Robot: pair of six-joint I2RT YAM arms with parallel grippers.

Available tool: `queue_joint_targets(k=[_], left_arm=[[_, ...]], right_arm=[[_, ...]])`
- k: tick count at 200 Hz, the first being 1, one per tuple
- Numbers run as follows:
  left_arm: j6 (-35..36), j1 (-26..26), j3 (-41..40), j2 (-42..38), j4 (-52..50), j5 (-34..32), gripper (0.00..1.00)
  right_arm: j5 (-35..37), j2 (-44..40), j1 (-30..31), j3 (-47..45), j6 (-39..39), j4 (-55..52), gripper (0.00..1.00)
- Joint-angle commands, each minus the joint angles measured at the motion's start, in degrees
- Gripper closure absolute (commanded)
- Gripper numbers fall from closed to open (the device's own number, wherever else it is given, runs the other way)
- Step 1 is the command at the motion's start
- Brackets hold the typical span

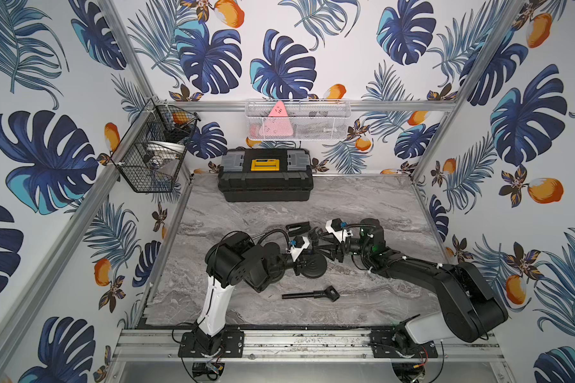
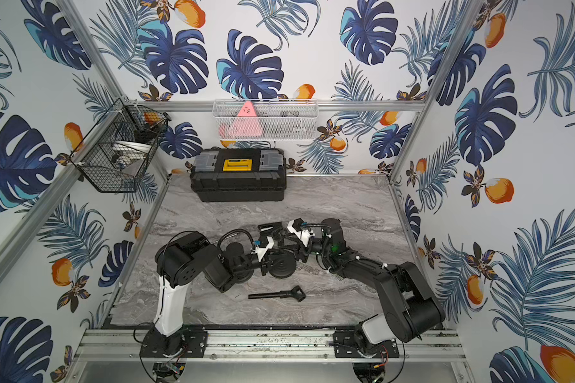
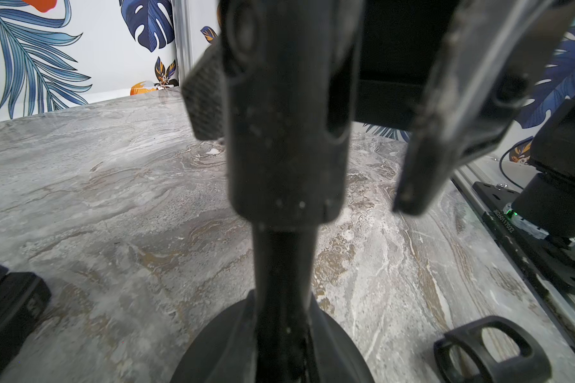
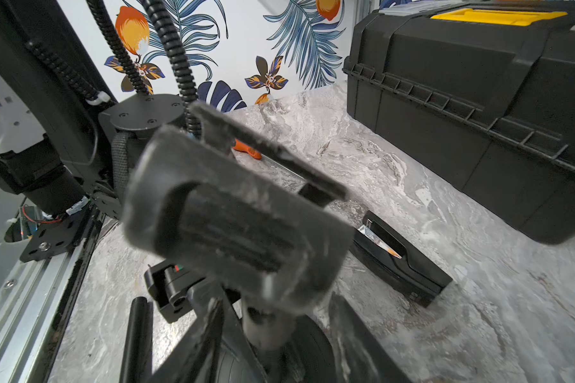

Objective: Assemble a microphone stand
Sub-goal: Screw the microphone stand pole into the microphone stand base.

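Centre of surface [image 1: 362, 205]: found stand [image 1: 312, 268] upright on its round base. Saw left jaws clamped shut on its post [image 3: 286, 132]. Saw right jaws parted about its head [image 4: 233, 225], reaching in from 2 o'clock; could not tell whether gripping. Noted rod [image 1: 309, 294] lying at 6 o'clock of stand, black slotted part [image 1: 297, 228] at 12, toolbox [image 1: 265, 175] farther off at 12.

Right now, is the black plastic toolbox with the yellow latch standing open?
No, in a top view the black plastic toolbox has its lid down flat.
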Motion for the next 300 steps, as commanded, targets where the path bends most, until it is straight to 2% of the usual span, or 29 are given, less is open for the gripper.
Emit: queue_joint_targets(k=[1, 21, 66, 84, 101, 124, 154, 169, 180, 196, 205, 259, 300], left_arm=[[-1.1, -0.1, 0.3, 0.1, 0.5, 1.0, 0.87], [-1.2, -0.2, 0.5, 0.3, 0.6, 1.1, 0.87], [-1.2, -0.3, 0.8, 0.7, 0.3, 1.1, 0.87], [-1.1, -0.3, 0.8, 0.7, 0.3, 1.1, 0.87], [-1.2, -0.4, 0.8, 0.8, 0.2, 1.2, 0.87], [-1.3, -0.4, 1.0, 1.1, 0.4, 1.2, 0.87], [-1.2, -0.4, 1.1, 1.2, 0.1, 1.0, 0.87], [-1.2, -0.4, 1.1, 1.2, 0.1, 0.9, 0.85], [-1.2, -0.4, 1.1, 1.2, 0.0, 0.7, 0.8], [-1.7, -0.4, 0.9, 1.2, 0.6, 0.6, 0.7], [-1.8, -0.4, 0.8, 1.1, 0.8, 0.8, 0.68], [-2.0, -0.4, 0.6, 0.2, 0.8, 0.8, 0.68], [-1.7, -0.4, 0.4, -0.7, 0.1, 0.6, 0.69]], right_arm=[[-2.5, 0.6, 0.0, 0.9, -1.2, 0.5, 0.47], [-3.2, 1.3, 0.0, 1.1, -0.9, 1.6, 0.53], [-4.3, 2.3, 0.1, 1.4, -0.2, 3.4, 0.54], [-4.4, 2.4, 0.1, 1.5, -0.2, 4.1, 0.61], [-4.4, 2.4, 0.1, 1.5, -0.2, 4.2, 0.63], [-4.6, 2.3, 0.1, 1.3, -0.1, 4.6, 0.76], [-4.4, 2.7, 0.4, 0.6, -0.1, 4.9, 1.0], [-3.5, 2.9, 0.6, -0.3, 0.2, 5.6, 1.0], [-2.9, 3.1, 0.8, -1.1, 0.8, 6.9, 1.0], [-0.5, 3.0, 1.3, -2.5, 1.6, 8.6, 1.0], [1.6, 2.6, 1.3, -3.7, 2.3, 9.9, 1.0], [12.9, 1.7, 4.0, -8.4, 8.8, 16.2, 1.0], [28.9, -0.2, 10.4, -9.3, 10.3, 11.7, 1.0]])
